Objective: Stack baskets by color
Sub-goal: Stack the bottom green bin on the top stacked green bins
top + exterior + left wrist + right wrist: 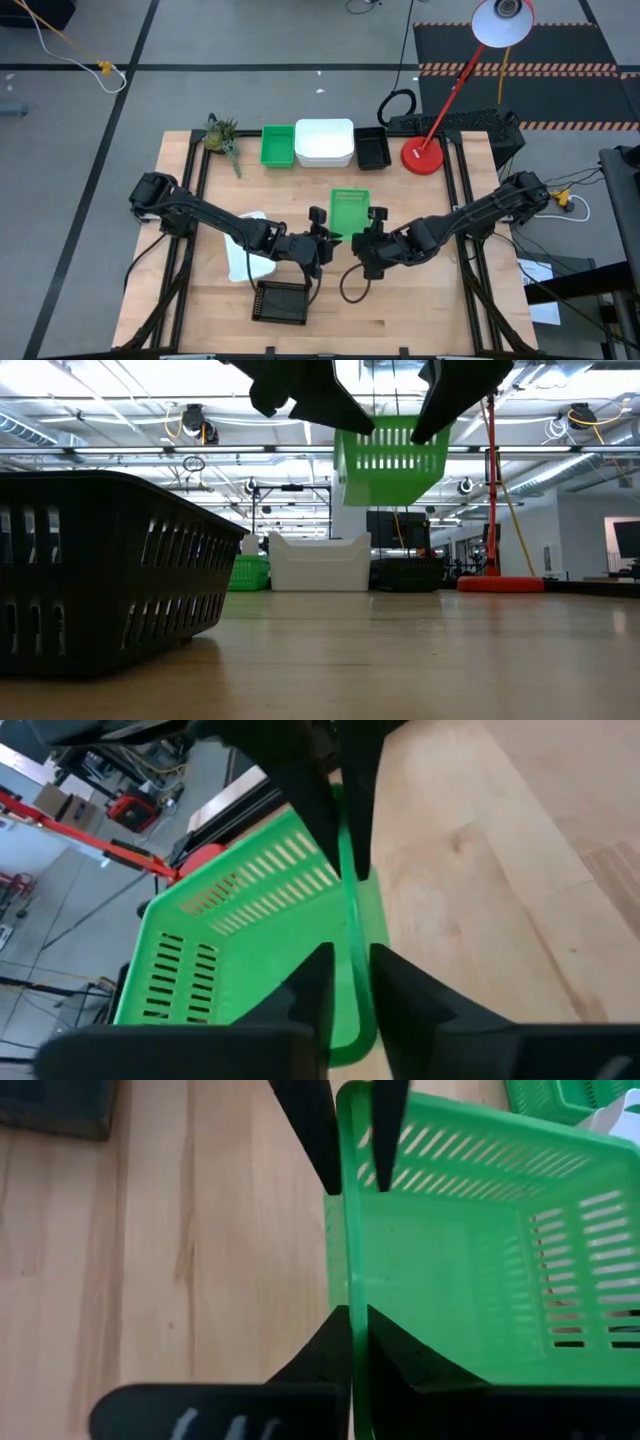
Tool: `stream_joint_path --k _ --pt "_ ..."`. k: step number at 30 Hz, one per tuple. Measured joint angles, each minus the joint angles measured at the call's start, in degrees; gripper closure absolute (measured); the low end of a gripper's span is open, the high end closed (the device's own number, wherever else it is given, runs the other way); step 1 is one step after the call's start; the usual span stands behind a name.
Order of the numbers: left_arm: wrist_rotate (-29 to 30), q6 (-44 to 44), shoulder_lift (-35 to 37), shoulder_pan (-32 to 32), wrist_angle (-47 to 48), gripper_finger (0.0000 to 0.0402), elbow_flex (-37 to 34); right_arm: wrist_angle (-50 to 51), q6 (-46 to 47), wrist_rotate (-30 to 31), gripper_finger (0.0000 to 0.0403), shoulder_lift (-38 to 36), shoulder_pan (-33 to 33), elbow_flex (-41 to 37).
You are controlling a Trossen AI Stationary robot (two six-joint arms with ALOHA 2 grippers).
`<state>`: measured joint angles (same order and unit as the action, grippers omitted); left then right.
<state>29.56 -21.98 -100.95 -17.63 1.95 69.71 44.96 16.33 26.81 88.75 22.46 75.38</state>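
Note:
A bright green basket (350,212) (390,460) hangs above the middle of the table between my two grippers. My left gripper (322,228) (352,975) is closing on it from the left, and my right gripper (376,228) (352,1320) is shut on it from the right. A black basket (282,300) (110,570) stands on its bottom near the front edge. A white basket (248,255) lies partly hidden under my left arm. At the far edge stand in a row another green basket (277,146), a white basket (324,142) and a black basket (372,148). My left gripper is closing on the green basket's near wall (355,920) at its left end, one finger inside and one outside. The fingers come from the table's left, slanting down, and lie along the wall. The basket hangs clear of the table, opening up. My right gripper holds the same near wall (348,1270) at its right end, one finger inside the basket and one outside. Its fingers come from the table's right, slanting down, along the wall. The rim runs straight on to the other gripper's fingers (305,1130).
A red lamp base (422,156) with its slanting pole stands at the far right, beside the black basket. A small green plant (222,138) lies at the far left. Bare wood shows at the near right of the table (420,300).

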Motion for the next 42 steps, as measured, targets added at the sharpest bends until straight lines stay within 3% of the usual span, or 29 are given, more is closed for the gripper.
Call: stream_joint_path --k 7,14,17,21,33,42 --pt "-1.22 -0.82 0.02 0.41 2.18 0.0392 0.04 -0.85 -0.05 0.02 0.0396 0.02 0.00 -0.03" --pt "-2.82 0.00 0.10 1.32 4.25 0.0341 0.04 -3.83 -0.43 -0.01 0.0395 0.02 0.00 -0.12" --pt "-2.84 -1.17 0.06 1.34 4.36 0.0347 0.04 -4.23 -0.54 0.16 0.0390 0.02 0.05 -0.12" --pt "-2.93 -1.91 -0.10 1.38 4.66 0.0391 -0.09 -5.87 -0.54 0.72 0.0366 -0.16 0.17 0.05" --pt "-2.49 2.06 4.51 1.93 10.54 0.0394 -0.19 -8.24 -2.48 5.49 0.0253 -2.89 5.23 0.16" --pt "0.50 4.61 14.90 3.92 23.69 0.0396 -0.14 -8.82 -1.93 12.44 0.0239 -10.62 14.25 0.10"
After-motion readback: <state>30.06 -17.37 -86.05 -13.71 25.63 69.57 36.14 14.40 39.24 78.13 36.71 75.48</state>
